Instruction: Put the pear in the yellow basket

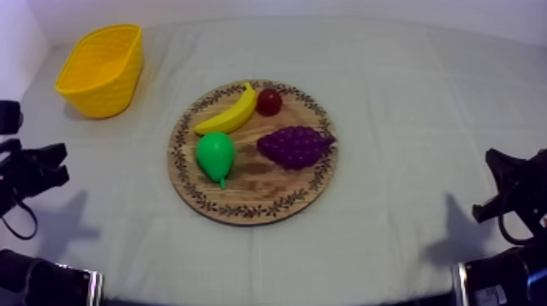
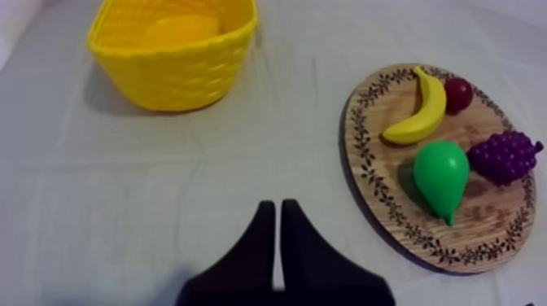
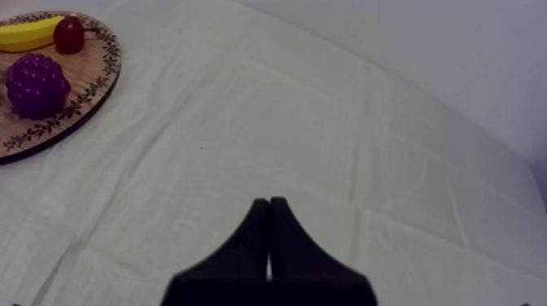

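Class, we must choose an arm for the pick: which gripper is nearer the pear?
Left. The left gripper sits left of the board, and the pear lies on the board's left half. The right gripper sits far right, beyond the grapes.

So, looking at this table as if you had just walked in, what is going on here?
Nothing is being handled yet. The left hand and the right hand both hover at their sides of the table, each shut on nothing. The pear lies on the wooden board, beside the banana, the bunch of grapes and the small red fruit. The yellow basket stands apart from the board at the table's far left. The pear has not yet been picked up.
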Action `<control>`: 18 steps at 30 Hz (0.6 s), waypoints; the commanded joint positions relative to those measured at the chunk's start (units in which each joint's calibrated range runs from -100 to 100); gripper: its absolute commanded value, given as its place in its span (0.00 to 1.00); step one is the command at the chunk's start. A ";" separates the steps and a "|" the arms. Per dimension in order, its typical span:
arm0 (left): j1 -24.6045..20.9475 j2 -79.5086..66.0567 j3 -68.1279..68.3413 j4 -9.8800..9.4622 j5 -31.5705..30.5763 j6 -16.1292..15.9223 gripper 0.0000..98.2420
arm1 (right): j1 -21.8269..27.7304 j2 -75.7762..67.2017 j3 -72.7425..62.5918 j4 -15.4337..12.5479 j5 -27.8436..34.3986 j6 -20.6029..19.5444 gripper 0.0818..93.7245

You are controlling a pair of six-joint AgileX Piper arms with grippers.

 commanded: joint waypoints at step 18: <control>1.81 33.22 -33.44 -0.12 29.87 4.52 0.00 | 0.01 -0.03 -0.02 -0.01 -0.01 0.00 0.00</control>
